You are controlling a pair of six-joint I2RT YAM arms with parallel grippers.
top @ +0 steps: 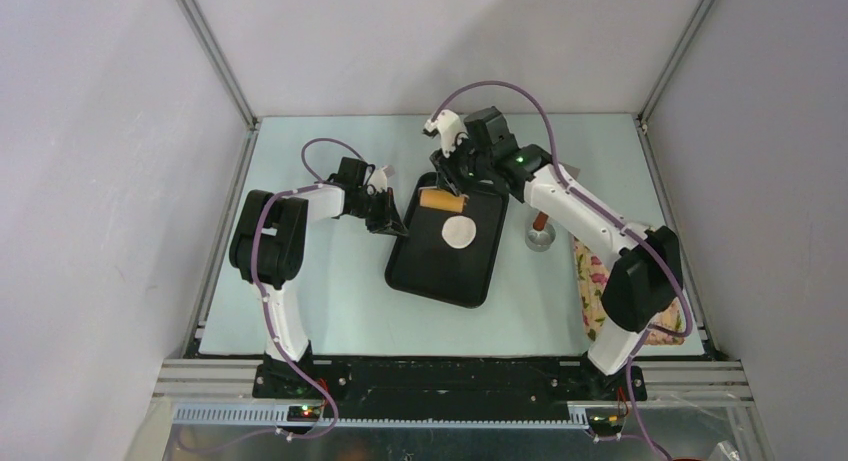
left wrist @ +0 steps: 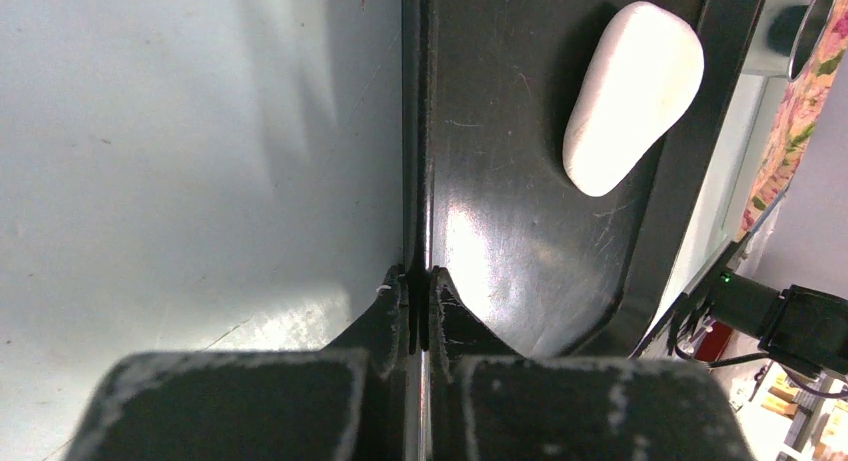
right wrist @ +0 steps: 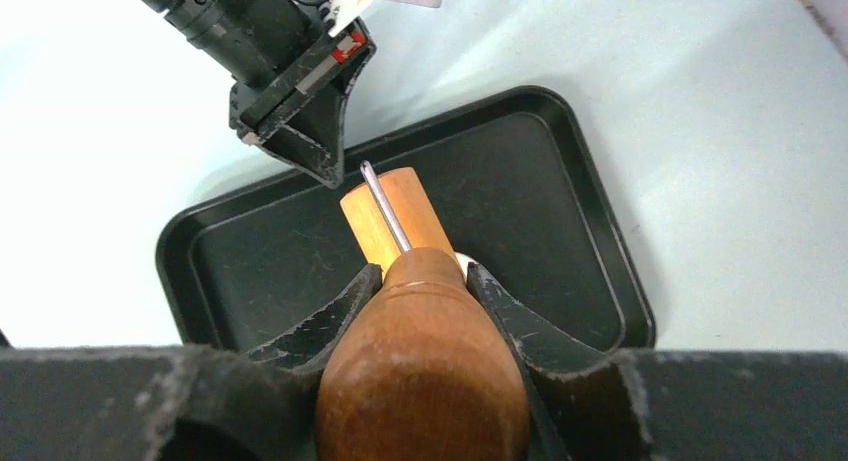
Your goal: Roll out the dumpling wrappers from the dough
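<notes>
Over at the far end of the black tray (top: 440,281), the right gripper (right wrist: 420,271) is clamping its fingers round the wooden handle of a small rolling pin (right wrist: 420,381). The roller end is pointing away from the wrist and sitting well above the tray floor. Just on the near side of that roller, the dough (top: 459,232) is lying as a flat white round, roughly mid-tray. The roller isn't touching it. Across on the tray's left rim, the left gripper (left wrist: 420,291) is pinching down tight on the edge, with the dough lying apart from it, off to its right. Further out, a steel cup (top: 540,239) is sitting just right of the tray, with a floral cloth (top: 597,281) lying beyond that.
</notes>
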